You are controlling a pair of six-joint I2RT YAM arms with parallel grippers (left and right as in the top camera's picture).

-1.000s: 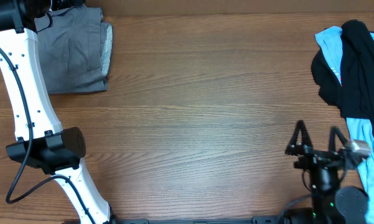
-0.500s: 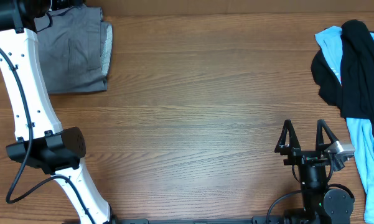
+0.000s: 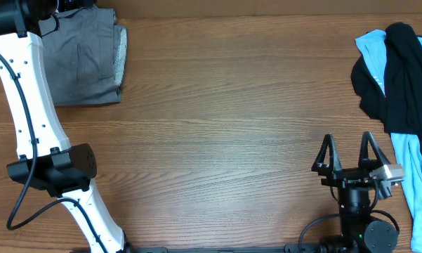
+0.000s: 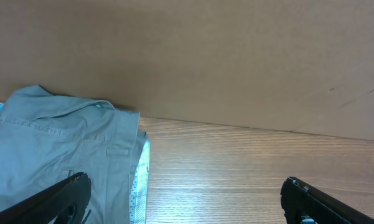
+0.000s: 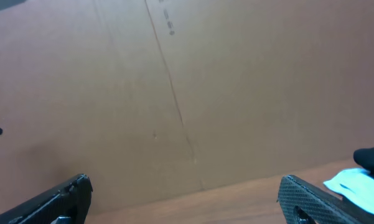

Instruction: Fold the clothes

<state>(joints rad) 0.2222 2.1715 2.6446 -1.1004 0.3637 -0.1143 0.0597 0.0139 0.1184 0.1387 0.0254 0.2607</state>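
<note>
Folded grey shorts (image 3: 84,60) lie at the table's far left; the left wrist view shows them (image 4: 56,149) with a pale dotted lining edge, under the left finger. My left gripper (image 4: 183,199) is open and empty, jaws wide apart over the shorts' right edge and bare wood. A heap of black clothes (image 3: 400,70) and pale-blue clothes (image 3: 414,161) lies at the right edge. My right gripper (image 3: 347,151) is open and empty near the front edge, left of that heap. In the right wrist view (image 5: 183,193) its jaws are wide apart, with the pale-blue cloth (image 5: 355,183) at the right.
The white left arm (image 3: 28,105) runs from the front left up to the far left corner. A brown cardboard wall (image 4: 236,62) stands along the table's back edge. The wooden table (image 3: 225,119) lies between the two lots of clothes.
My right gripper has shifted a little to the left and squared up, still open. The left arm and the clothes have not moved.
</note>
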